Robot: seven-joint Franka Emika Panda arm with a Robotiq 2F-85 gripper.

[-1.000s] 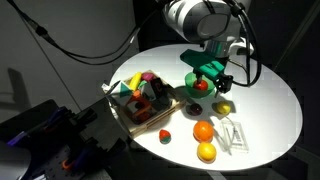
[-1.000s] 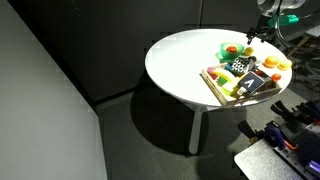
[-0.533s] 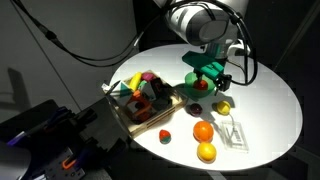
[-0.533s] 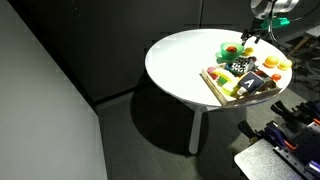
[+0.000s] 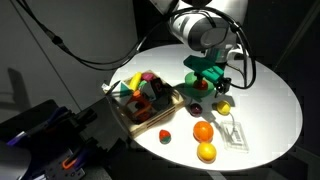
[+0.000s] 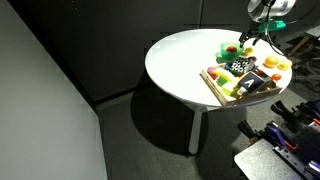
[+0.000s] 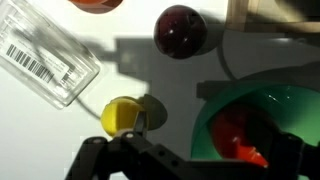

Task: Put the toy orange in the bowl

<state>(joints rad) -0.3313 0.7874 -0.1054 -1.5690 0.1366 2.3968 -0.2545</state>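
The toy orange (image 5: 203,131) lies on the round white table, in front of the green bowl (image 5: 199,68). Only its edge shows at the top of the wrist view (image 7: 97,3). A red toy (image 7: 238,135) lies in the bowl (image 7: 285,100). My gripper (image 5: 212,86) hangs over the bowl's near side, open and empty. In the wrist view its fingers (image 7: 190,146) stand wide apart over the bowl's rim and the small yellow lemon (image 7: 121,116). In an exterior view the bowl (image 6: 227,50) sits just below the gripper (image 6: 246,38).
A wooden tray of mixed toys (image 5: 118,108) stands beside the bowl. A yellower ball (image 5: 206,152), a clear plastic box (image 5: 233,133), the lemon (image 5: 224,106), a dark red ball (image 7: 180,30) and a small red toy (image 5: 165,134) lie around the orange.
The arm above the bowl has shifted slightly. The gripper stays open over the bowl, and the toys on the table have not moved.
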